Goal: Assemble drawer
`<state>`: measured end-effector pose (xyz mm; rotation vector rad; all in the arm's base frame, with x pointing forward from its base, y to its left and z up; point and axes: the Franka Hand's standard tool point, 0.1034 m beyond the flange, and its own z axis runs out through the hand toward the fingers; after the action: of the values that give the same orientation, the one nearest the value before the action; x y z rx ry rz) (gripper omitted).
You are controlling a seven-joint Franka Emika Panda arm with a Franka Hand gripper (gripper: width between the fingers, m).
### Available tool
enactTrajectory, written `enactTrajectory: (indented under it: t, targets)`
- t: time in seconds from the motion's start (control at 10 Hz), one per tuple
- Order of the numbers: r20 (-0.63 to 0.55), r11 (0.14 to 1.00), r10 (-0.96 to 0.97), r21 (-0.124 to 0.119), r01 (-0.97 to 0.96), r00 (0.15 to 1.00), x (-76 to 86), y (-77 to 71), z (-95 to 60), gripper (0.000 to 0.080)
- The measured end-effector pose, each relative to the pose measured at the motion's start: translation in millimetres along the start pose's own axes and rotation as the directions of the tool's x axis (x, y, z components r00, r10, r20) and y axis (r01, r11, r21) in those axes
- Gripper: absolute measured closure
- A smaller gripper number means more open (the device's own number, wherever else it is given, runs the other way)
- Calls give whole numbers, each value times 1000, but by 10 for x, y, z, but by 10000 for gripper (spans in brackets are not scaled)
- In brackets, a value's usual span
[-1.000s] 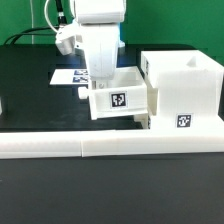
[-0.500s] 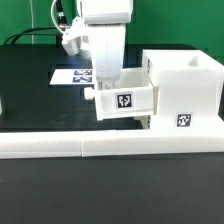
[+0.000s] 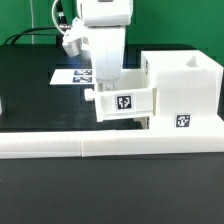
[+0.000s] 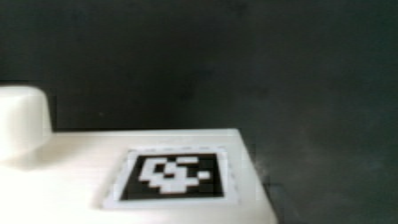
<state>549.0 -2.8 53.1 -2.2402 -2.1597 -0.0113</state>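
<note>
In the exterior view the cube-shaped white housing (image 3: 185, 90) stands at the right, against the border bar. My gripper (image 3: 106, 84) reaches down from above and is shut on a shallow white tray (image 3: 125, 102). It holds the tray level, just above the table. The tray's right end meets the housing's left side, and its tag faces the camera. A small round knob (image 3: 89, 96) sticks out of its left end. The wrist view shows the tray's white face with a tag (image 4: 173, 176) and the rounded knob (image 4: 20, 120). My fingers do not show there.
The long low white border bar (image 3: 100, 147) runs across the front. The marker board (image 3: 70, 75) lies flat behind the arm. A small white piece (image 3: 146, 122) shows under the held tray at the housing's foot. A white edge (image 3: 2, 105) shows at the far left.
The gripper and the tray have moved toward the exterior view's right, with the tray's right end still at the housing. In the last half second almost nothing moved.
</note>
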Motion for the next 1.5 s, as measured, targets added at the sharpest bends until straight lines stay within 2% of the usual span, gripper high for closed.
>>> enactTrajectory:
  t: [0.6,0.8,1.5]
  targets:
    - [-2,1000,5,1,-5,1000,24,-4,7,757]
    - [-1,1000,-5,-11,5,1000,65,6,8,757]
    - [14,1000,3,-15,-2,1000,80,3,11,757]
